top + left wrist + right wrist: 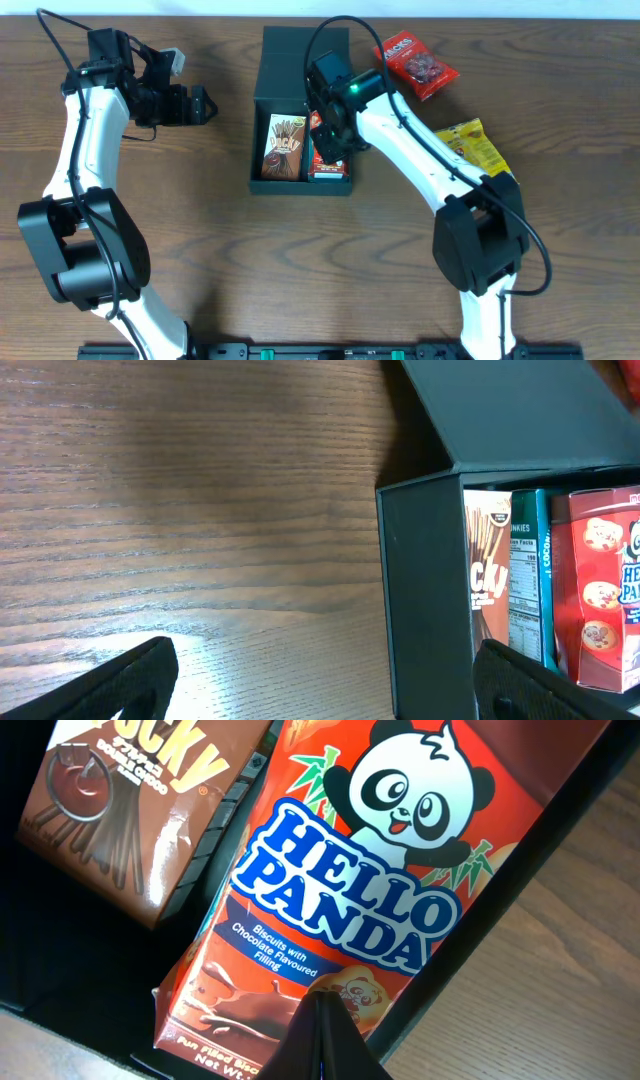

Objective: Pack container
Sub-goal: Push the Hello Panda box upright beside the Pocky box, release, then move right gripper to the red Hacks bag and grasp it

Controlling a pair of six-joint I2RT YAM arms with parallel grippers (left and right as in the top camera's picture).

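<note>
The dark grey-green container sits at the table's middle with its flap lid open toward the back. Inside stand a brown Pocky box, a teal packet and a red Hello Panda box. My right gripper is shut with nothing between its fingers, its tip against the Hello Panda box near the container's right wall. My left gripper is open and empty left of the container; its right finger stops short of the container's left wall.
A red snack bag lies at the back right of the container. A yellow packet lies to the right, beside the right arm. Bare wood spreads left of the container.
</note>
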